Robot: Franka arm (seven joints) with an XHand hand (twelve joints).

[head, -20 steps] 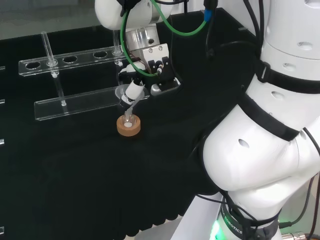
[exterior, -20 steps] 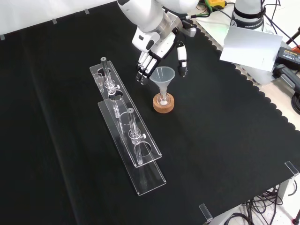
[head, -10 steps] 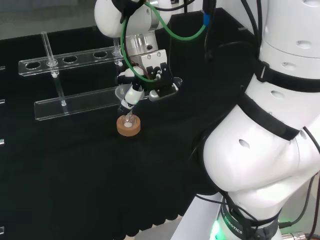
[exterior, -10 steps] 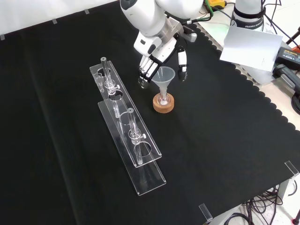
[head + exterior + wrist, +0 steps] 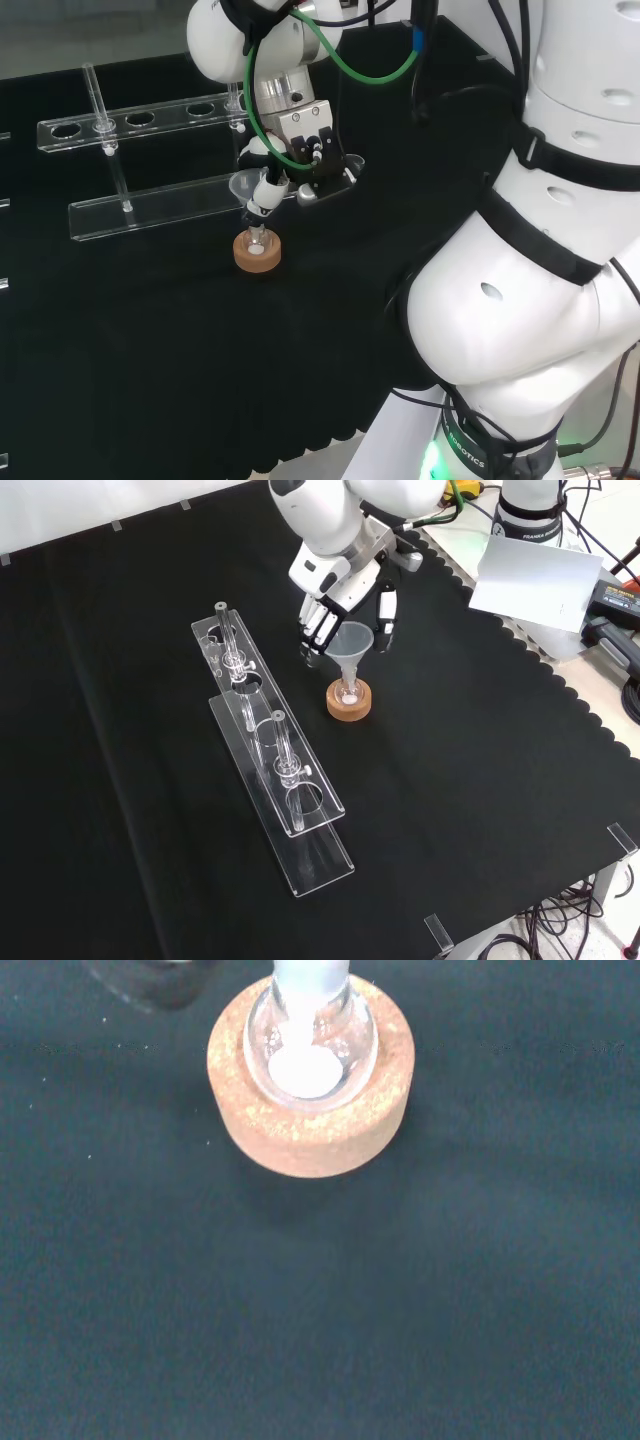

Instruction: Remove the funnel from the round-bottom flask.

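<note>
Front view: funnel (image 5: 349, 643) sits stem-down in the round-bottom flask (image 5: 348, 693), which rests in a cork ring (image 5: 348, 702) on the black cloth (image 5: 480, 780). Hand (image 5: 340, 598) is at the funnel's cone, fingers (image 5: 318, 630) on one side of the rim, thumb (image 5: 386, 615) on the other, straddling it. Fingers look part curled but spread; can't tell if they touch the rim yet. Not a closed pinch.

Head view: thumb tip sits right against the cone, above the cork ring.

Wrist view: flask bulb seated in the cork ring, small white patch at its bottom.

Risks, judged: flask is light and only resting in the ring, so a stem jammed in the neck could lift the flask along with the funnel. An off-centre squeeze could tip both sideways off the ring. Clear rack (image 5: 265, 735) stands near the cork ring; a toppled flask may roll into it.
</note>
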